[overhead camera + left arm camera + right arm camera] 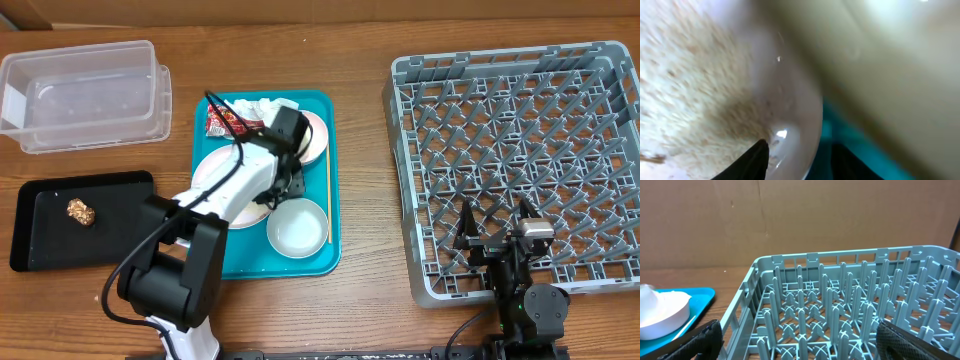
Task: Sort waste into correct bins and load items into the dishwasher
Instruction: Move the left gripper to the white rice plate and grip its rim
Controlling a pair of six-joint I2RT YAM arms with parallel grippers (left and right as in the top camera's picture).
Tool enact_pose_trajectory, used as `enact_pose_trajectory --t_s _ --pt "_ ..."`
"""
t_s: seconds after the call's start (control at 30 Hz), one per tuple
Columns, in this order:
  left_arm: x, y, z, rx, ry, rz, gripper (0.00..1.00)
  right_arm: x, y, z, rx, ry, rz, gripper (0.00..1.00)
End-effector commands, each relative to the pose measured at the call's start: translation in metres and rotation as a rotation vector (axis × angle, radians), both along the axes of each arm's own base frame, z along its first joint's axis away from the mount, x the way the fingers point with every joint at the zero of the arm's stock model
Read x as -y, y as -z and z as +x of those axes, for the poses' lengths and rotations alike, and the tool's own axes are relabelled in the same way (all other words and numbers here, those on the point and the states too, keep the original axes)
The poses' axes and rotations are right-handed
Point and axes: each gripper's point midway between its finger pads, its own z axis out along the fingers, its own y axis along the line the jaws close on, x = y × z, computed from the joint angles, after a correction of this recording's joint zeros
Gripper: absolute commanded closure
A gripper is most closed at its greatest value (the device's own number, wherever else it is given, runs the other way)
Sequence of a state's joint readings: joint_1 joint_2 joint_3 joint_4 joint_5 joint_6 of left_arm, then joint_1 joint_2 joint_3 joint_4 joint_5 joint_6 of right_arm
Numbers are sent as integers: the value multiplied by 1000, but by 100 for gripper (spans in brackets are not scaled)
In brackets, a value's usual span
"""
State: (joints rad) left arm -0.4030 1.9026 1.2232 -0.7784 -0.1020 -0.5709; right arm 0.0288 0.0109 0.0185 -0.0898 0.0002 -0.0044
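On the teal tray (325, 255) lie a pale pink plate (212, 178), a pink bowl (316, 136), a white bowl (298, 228), crumpled white tissue (255, 107), a red-and-white wrapper (221, 122) and a thin wooden stick (329, 190). My left gripper (290, 135) is low between plate and white bowl. In the left wrist view its fingers (802, 160) are apart and straddle the rim of a pale pink dish (800, 115) holding rice-like crumbs (690, 90); I cannot tell if it is the plate or the bowl. The cup is hidden. My right gripper (807, 345) is open over the grey dish rack (790, 260).
A clear tub (85, 95) stands at the back left. A black tray (40, 215) at the left holds a brown lump (81, 211). The dish rack (520, 160) fills the right side, with my right gripper (497, 228) over its front edge.
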Motion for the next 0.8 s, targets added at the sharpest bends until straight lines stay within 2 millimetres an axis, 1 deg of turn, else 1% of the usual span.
enact_pose_trajectory --t_s 0.0,0.07,0.17,0.23,0.27,0.43,0.63,0.7,0.77 --pt "1 -1 -6 20 33 33 58 -1 2 0 3 -5 -7 0" --pt "3 -2 -5 28 38 32 61 -1 2 0 3 -5 -7 0" --pt "3 -2 -4 31 39 36 63 -1 2 0 3 -5 -7 0" --pt "1 -2 -4 35 37 47 69 -1 2 0 3 -5 -7 0" --pt "0 -2 -3 38 36 58 74 -1 2 0 3 -5 -7 0" --pt "-8 -4 -3 44 31 101 77 -1 2 0 3 -5 -7 0" --pt "-10 -16 2 49 29 120 92 -1 2 0 3 -5 -7 0" --pt "-10 -21 6 58 28 126 96 -1 2 0 3 -5 -7 0" --pt "-8 -25 9 68 27 125 96 -1 2 0 3 -5 -7 0"
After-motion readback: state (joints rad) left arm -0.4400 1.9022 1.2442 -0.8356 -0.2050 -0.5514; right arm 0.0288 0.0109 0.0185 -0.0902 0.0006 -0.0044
